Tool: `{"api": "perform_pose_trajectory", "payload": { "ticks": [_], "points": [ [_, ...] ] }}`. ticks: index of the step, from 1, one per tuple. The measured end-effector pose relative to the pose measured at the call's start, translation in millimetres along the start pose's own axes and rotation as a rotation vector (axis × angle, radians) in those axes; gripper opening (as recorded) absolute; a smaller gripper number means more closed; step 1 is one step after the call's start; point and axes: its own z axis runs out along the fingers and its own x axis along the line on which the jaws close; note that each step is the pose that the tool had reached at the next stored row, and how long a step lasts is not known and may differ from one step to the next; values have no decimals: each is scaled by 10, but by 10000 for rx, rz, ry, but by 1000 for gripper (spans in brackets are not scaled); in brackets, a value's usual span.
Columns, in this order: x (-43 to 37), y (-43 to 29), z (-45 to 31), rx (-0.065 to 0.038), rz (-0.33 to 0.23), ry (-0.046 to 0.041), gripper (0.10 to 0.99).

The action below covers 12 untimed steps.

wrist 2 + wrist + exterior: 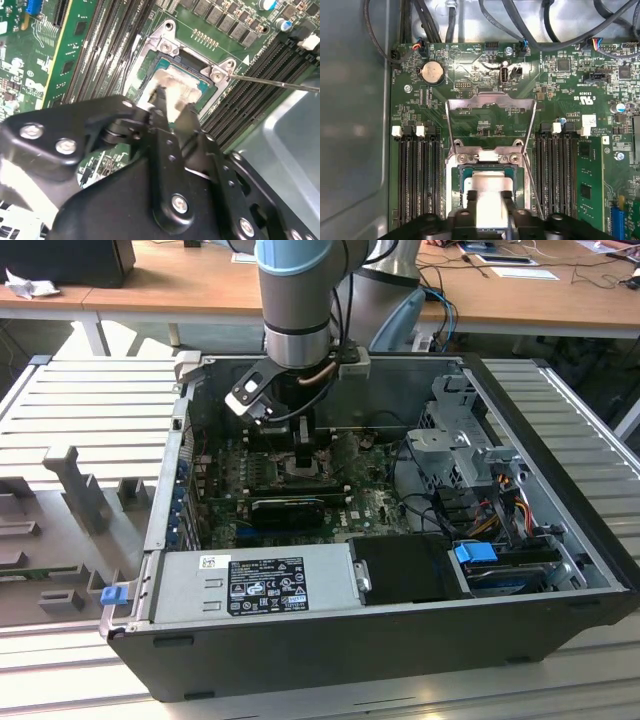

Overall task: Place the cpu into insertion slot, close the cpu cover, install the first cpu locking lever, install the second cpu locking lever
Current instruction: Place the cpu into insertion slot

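Fingers [508, 202], narrowly parted, empty and closing just above cpu [487, 182] as it sits in slot [454, 190]; cover [490, 101] stands hinged upright, leaving the way in clear.

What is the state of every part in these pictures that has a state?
cpu: lying in the insertion slot.
cpu cover: open, swung up off the slot.
locking lever: unlatched, standing free.
hand: low over the cpu.
computer case: side open.
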Motion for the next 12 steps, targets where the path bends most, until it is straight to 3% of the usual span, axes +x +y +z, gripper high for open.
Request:
{"api": "perform_pose_trajectory", "payload": {
  "ticks": [4,12],
  "points": [
    [0,5,-45,24,0,-3,106],
    [1,9,-102,27,0,-2,106]
  ]
}}
